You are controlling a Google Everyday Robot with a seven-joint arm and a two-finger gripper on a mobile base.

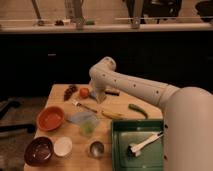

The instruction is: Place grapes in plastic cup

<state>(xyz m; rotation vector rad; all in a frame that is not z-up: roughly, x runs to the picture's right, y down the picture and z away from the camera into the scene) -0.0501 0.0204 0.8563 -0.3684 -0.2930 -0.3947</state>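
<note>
The grapes [70,91] are a small dark bunch at the back left of the wooden table [117,103], just left of the orange-red tomato [84,92]. The plastic cup [88,127] is a pale yellow-green tumbler standing upright near the table's middle, in front of the grapes. My gripper [99,95] hangs down from the white arm just right of the tomato, a short way right of the grapes and behind the cup. It holds nothing that I can see.
An orange bowl [50,118], a dark bowl [39,150], a white bowl [63,146] and a metal cup [96,148] stand at the front left. A fork [82,105], banana [112,115] and green pepper [138,110] lie mid-table. A green tray [120,150] holds a brush [145,143].
</note>
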